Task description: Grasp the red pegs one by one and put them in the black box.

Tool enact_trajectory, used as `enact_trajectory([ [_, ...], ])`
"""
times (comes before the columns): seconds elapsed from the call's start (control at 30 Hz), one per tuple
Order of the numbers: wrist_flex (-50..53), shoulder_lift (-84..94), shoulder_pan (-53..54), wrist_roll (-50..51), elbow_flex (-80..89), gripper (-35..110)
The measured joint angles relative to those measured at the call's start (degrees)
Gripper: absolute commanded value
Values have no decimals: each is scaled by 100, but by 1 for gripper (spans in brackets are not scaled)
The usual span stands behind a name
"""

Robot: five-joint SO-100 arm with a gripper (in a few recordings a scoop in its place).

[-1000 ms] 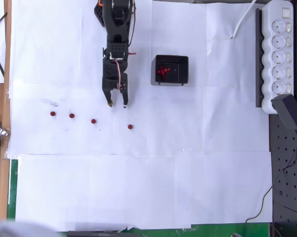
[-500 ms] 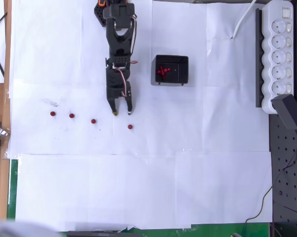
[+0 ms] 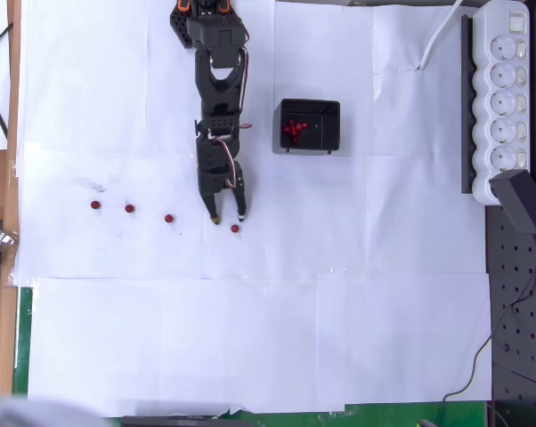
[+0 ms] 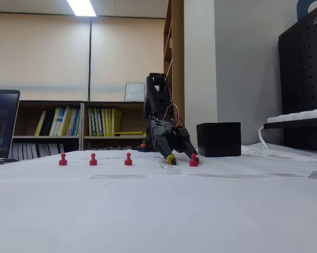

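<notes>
Several red pegs stand in a row on the white paper: one (image 3: 94,205) at the far left, one (image 3: 129,209) beside it, one (image 3: 168,218) further right, and one (image 3: 235,229) just below my fingertips. In the fixed view they appear as small red pawns (image 4: 62,159) (image 4: 93,159) (image 4: 128,159) (image 4: 193,160). My black gripper (image 3: 229,217) is open and low over the paper, its fingers just above the rightmost peg, one fingertip almost touching it. The black box (image 3: 326,109) sits to the upper right with several red pegs (image 3: 293,129) inside.
A white power strip (image 3: 504,98) with a black plug adapter (image 3: 523,201) lies along the right edge. A black perforated board (image 3: 517,311) borders the paper at the lower right. A wooden table edge (image 3: 10,178) runs down the left side.
My arm has stretched forward, bringing the open gripper down the picture from beside the box's level to right above the rightmost peg. The pegs have stayed in place.
</notes>
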Motion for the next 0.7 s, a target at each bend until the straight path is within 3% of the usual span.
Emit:
enact_trajectory([
  [0.7,-413,606,-193,0,598,17],
])
